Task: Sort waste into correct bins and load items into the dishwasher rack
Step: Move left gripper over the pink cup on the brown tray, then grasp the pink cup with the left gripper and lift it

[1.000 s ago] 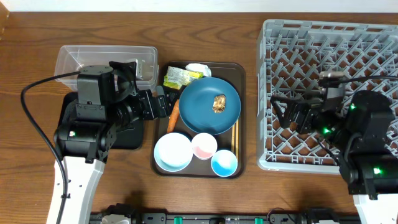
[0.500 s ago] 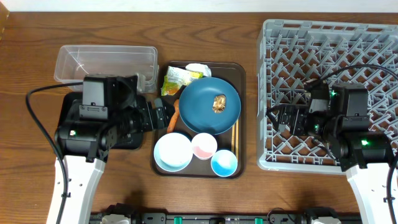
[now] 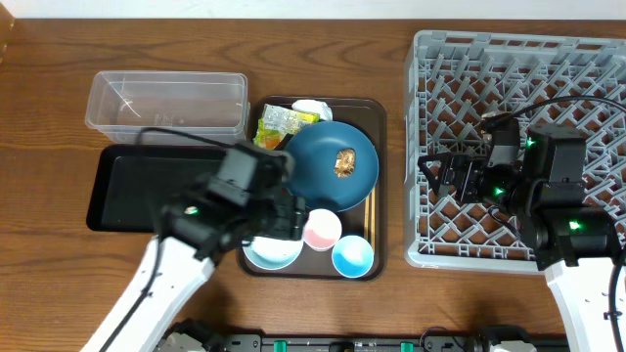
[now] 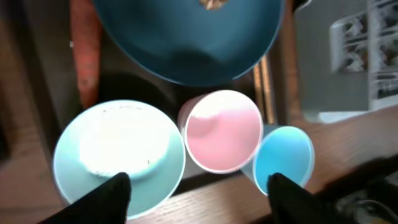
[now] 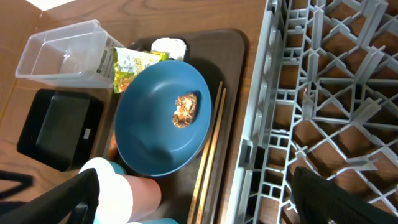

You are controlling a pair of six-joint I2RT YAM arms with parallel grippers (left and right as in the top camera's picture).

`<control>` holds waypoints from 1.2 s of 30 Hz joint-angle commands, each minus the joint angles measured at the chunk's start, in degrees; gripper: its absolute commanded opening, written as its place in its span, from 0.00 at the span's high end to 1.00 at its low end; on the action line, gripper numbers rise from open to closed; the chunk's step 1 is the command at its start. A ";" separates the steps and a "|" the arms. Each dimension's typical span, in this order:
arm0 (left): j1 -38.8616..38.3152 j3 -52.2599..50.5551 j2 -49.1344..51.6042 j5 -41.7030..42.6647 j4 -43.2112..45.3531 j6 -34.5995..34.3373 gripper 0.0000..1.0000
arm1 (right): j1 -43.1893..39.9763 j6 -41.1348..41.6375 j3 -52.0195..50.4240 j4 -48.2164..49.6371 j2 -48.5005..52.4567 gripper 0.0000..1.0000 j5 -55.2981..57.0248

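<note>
Your left hand (image 4: 203,191) hangs spread wide and holds nothing. The pink cup (image 4: 224,129) stands between its fingers, untouched. The white-and-blue bowl (image 4: 118,155) sits below one fingertip, and the blue cup (image 4: 283,155) is just beside the other. Beyond them, the carrot piece (image 4: 84,56) lies with its long axis toward the far edge of the worktop (image 3: 59,59), beside the dark blue dish (image 4: 186,37). The chopsticks (image 5: 208,155) run the same way along the right rim of the serving tray (image 3: 377,117). Your right hand (image 5: 199,199), also wide and empty, hovers over the rack (image 3: 518,68) at the worktop's right edge. Only a narrow strip of worktop parts tray from rack.
</note>
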 commanded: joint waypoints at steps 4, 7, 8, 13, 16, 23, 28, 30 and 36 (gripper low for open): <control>-6.69 -0.83 8.76 -7.58 5.03 -4.98 0.40 | -0.94 1.14 1.11 0.15 -0.61 0.15 0.02; -8.37 -0.83 14.01 -11.17 5.31 -6.45 0.41 | -0.94 1.14 1.11 -0.11 -0.61 0.15 0.02; -8.57 -0.83 15.32 -11.15 5.40 -6.47 0.45 | -0.94 1.11 1.11 -0.28 -0.61 0.15 0.02; -8.61 -0.83 20.06 -11.15 6.56 -6.51 0.60 | -0.94 1.09 1.11 -0.74 -0.61 0.14 0.04; -8.61 -0.83 21.00 -11.17 7.04 -6.69 0.67 | -0.94 1.09 1.11 -0.70 -0.61 0.14 0.04; -8.61 -0.85 22.12 -11.37 8.98 -6.67 0.71 | -0.94 1.11 1.11 -0.72 -0.61 0.15 1.38; -8.61 -1.07 22.27 -11.37 9.05 -6.67 0.76 | -0.94 1.11 1.11 -0.70 -0.61 0.15 1.36; -8.61 -1.75 22.27 -11.37 9.90 -6.64 0.77 | -0.94 1.11 1.11 -0.66 -0.61 0.15 1.36; -8.61 -3.82 22.27 -11.80 12.02 -6.64 0.81 | -0.96 1.11 1.11 -0.63 -0.61 0.16 1.36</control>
